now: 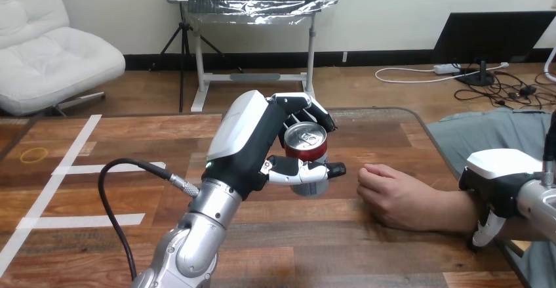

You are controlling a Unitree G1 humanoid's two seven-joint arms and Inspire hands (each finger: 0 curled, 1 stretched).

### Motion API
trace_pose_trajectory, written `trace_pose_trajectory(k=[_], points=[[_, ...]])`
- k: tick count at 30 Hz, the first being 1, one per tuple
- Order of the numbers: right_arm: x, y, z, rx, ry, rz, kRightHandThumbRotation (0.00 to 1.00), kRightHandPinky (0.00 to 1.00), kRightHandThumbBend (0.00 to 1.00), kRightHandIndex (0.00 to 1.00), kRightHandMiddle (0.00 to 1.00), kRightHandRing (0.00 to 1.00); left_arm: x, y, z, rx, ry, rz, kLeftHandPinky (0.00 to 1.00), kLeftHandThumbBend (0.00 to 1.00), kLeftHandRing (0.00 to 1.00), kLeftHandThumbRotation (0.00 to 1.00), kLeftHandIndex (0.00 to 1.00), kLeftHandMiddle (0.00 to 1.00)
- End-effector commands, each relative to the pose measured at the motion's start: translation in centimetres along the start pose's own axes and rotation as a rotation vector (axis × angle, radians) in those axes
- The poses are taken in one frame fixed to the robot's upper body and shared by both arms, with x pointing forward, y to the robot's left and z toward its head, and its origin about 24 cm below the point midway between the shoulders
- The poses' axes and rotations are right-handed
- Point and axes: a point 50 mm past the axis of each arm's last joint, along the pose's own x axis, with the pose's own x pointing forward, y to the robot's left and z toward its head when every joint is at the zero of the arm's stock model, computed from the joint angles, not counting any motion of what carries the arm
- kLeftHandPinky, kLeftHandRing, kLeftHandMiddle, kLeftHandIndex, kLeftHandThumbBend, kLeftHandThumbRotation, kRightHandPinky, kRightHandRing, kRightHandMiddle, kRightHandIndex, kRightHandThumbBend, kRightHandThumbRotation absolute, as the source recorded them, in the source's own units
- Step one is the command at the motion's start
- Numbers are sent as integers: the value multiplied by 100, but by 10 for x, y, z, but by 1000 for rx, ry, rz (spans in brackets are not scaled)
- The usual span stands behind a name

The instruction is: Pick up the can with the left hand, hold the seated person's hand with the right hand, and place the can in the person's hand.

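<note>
Red can point(306, 145) clamped in left hand point(262, 140); right hand point(498, 186) at forearm point(452, 209), grip unclear. Person's hand point(387, 193), right of can, curled: you approach slowly.

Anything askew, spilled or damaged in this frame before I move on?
Nothing stands out. The can sits upright in the left hand, fingers curled round it, no dent or spill showing. The right hand curls round the person's forearm; the person's hand rests loosely closed on the table.
</note>
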Motion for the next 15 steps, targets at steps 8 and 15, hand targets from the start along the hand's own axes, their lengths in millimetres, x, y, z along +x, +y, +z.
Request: trace_pose_trajectory(k=[8,15], points=[[1,-5,9,22,-47,-40,0,38,75,48,47,43,15,17,15,23,-80,69,33,62,38,0,49,45],[1,-5,8,37,-35,-37,0,35,75,49,48,41,16,17,15,23,-80,70,33,62,39,0,49,45]])
